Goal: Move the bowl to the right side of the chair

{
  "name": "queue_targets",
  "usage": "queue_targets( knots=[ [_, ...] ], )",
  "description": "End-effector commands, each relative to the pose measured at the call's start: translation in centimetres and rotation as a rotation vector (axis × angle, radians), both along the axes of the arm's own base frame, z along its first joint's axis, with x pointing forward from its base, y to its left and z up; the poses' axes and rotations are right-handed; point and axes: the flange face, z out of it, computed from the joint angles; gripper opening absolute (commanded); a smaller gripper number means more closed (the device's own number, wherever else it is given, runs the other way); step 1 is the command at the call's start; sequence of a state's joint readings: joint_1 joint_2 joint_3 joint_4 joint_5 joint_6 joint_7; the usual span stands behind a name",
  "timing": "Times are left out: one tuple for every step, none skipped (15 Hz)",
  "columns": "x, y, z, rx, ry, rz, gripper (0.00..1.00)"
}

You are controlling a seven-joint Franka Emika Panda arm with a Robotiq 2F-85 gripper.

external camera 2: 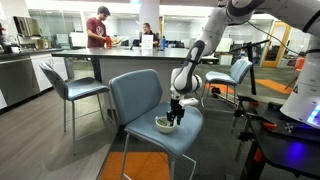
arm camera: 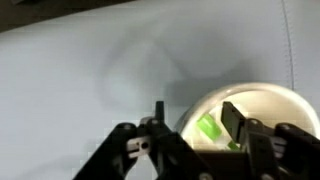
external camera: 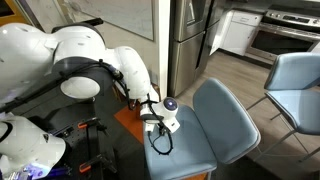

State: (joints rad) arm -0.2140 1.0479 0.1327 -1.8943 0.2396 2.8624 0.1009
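Your gripper (arm camera: 195, 113) straddles the rim of the bowl (arm camera: 268, 100), fingers apart, seemingly not clamped yet. It's probably light, rigid and slick, so pinch the rim firmly.

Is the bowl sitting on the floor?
No, the bowl rests up on the seat of the blue chair.

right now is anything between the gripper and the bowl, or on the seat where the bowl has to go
Nothing visible stands in the way. The gripper is at the bowl, one finger inside its rim and one outside, jaws apart. The chair seat around the bowl looks bare in the wrist and exterior views.
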Motion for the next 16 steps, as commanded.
queue_targets(
  knots=[
    [0.8,0.0,-0.3,0.000,-0.032,0.002,0.34],
    [0.9,0.0,-0.3,-0.008,-0.035,-0.001,0.27],
    [1.0,0.0,-0.2,-0.013,-0.037,-0.004,0.19],
    [0.9,-0.1,-0.1,-0.014,-0.038,-0.007,0.12],
    [0.9,-0.3,-0.1,-0.015,-0.037,-0.015,0.04],
    [0.9,-0.6,0.0,-0.025,-0.040,-0.026,0.01],
    [1.0,-0.9,0.2,-0.036,-0.048,-0.036,0.00],
    [1.2,-1.2,0.4,-0.049,-0.055,-0.045,0.00],
    [1.1,-1.5,0.5,-0.059,-0.054,-0.052,0.03],
    [1.1,-2.2,0.7,-0.068,-0.056,-0.069,0.03],
    [1.2,-3.0,0.8,-0.075,-0.053,-0.088,0.03],
    [1.2,-4.0,1.0,-0.085,-0.046,-0.117,0.03],
    [1.2,-5.1,1.1,-0.089,-0.041,-0.141,0.03],
    [1.1,-6.3,1.2,-0.095,-0.034,-0.168,0.03],
    [1.1,-7.5,1.4,-0.103,-0.024,-0.199,0.03],
    [1.0,-8.8,1.7,-0.115,-0.016,-0.222,0.03]
  ],
)
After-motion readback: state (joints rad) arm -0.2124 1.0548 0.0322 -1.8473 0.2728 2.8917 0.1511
